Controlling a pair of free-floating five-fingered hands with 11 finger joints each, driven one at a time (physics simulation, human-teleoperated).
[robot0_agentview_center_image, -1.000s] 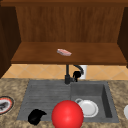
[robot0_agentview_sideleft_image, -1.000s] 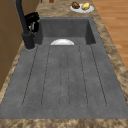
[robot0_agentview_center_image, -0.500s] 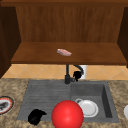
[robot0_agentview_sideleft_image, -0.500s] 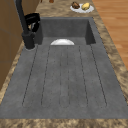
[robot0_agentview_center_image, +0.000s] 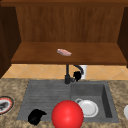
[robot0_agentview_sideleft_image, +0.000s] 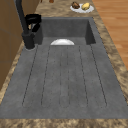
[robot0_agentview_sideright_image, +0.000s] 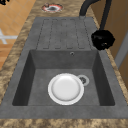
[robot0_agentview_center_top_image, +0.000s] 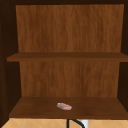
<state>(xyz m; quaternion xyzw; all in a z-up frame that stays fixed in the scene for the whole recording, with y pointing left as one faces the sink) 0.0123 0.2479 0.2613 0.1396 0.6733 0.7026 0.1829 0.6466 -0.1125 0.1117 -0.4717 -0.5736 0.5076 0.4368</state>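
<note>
Only the right hand has moved a little since the earlier frames: the left hand and every thing else sit where they were. The right robot hand hangs at the faucet, just under the tip of its curved spout and above the back rim of the sink; in the right side view it is a dark lump beside the faucet's upright pipe, its fingers curled in, though whether they close on the spout or merely sit against it cannot be told. In the left side view the same hand shows just behind the faucet base. The left robot hand floats out in front of the counter, clear of the drainboard, fingers loosely bent and holding nothing, just beside a red ball that also floats in front of the counter. The basin is open on all sides of the white plate, which lies flat on the bottom touching the drain, well clear of the walls. The ribbed drainboard is bare and flat. On the table lie a dark-rimmed plate at the far left and a plate of food at the far right. A small pink object lies on the lower cabinet shelf, above the faucet.
</note>
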